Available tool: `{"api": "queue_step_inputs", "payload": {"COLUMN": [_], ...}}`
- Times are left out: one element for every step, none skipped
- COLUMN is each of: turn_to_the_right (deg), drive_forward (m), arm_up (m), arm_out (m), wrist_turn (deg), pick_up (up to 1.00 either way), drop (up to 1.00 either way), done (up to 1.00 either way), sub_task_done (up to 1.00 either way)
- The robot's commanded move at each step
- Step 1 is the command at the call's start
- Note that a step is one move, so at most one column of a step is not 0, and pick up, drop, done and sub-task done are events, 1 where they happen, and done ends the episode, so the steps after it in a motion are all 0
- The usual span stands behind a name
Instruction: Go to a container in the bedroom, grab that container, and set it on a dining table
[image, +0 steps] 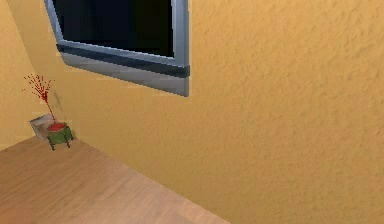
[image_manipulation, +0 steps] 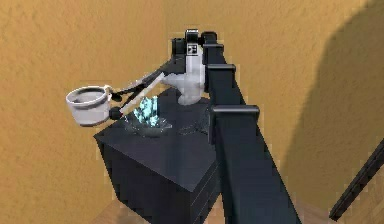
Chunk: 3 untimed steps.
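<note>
Arm side view: the dark arm (image_manipulation: 235, 130) rises from the bottom edge to the gripper (image_manipulation: 118, 97), whose thin fingers (image_manipulation: 140, 82) reach toward the picture's left. A white, cup-like container (image_manipulation: 88, 104) hangs at their far end, held clear of every surface, against the orange wall and just beyond the upper left corner of a dark cabinet (image_manipulation: 150, 175). The fingers are apart, with a gap between them. A pale blue glassy object (image_manipulation: 150, 114) stands on the cabinet top. Forward view: a grey-framed window (image: 120, 40), an orange wall, wooden floor (image: 70, 190), and a small potted plant (image: 55, 125) with red twigs.
</note>
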Motion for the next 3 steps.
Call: {"api": "queue_step_inputs", "payload": {"turn_to_the_right": [0.0, 0.0, -45.0], "drive_forward": [0.00, 0.00, 0.00], "arm_up": [0.00, 0.00, 0.00], "arm_out": [0.00, -0.46, 0.00], "wrist_turn": [-21.0, 0.0, 0.0], "pick_up": [0.00, 0.00, 0.00], "drop": [0.00, 0.00, 0.00], "done": [0.00, 0.00, 0.00], "sub_task_done": [0.00, 0.00, 0.00]}}
